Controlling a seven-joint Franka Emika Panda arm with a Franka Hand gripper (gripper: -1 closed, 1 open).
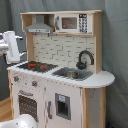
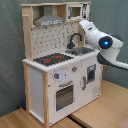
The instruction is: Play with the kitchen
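Observation:
The kitchen [image 1: 65,95] stands upright in both exterior views, white with light-wood sides. It has a red-ringed black stovetop [image 1: 36,65], a black faucet [image 1: 85,57] over the sink [image 1: 72,74], a windowed oven door [image 1: 28,106], a grey hood [image 1: 39,25] and a small microwave [image 1: 72,22]. In the second exterior view my white arm [image 2: 102,42] reaches in from the right, and its gripper end [image 2: 83,24] hangs near the faucet [image 2: 75,39], above the sink side. In the first exterior view the gripper [image 1: 11,50] shows at the left edge, beside the stovetop.
A grey curtain [image 1: 115,50] hangs behind the kitchen. The kitchen stands on a light wooden surface [image 2: 100,112]. A white rounded part of the robot [image 1: 22,122] pokes in at the bottom of the first exterior view.

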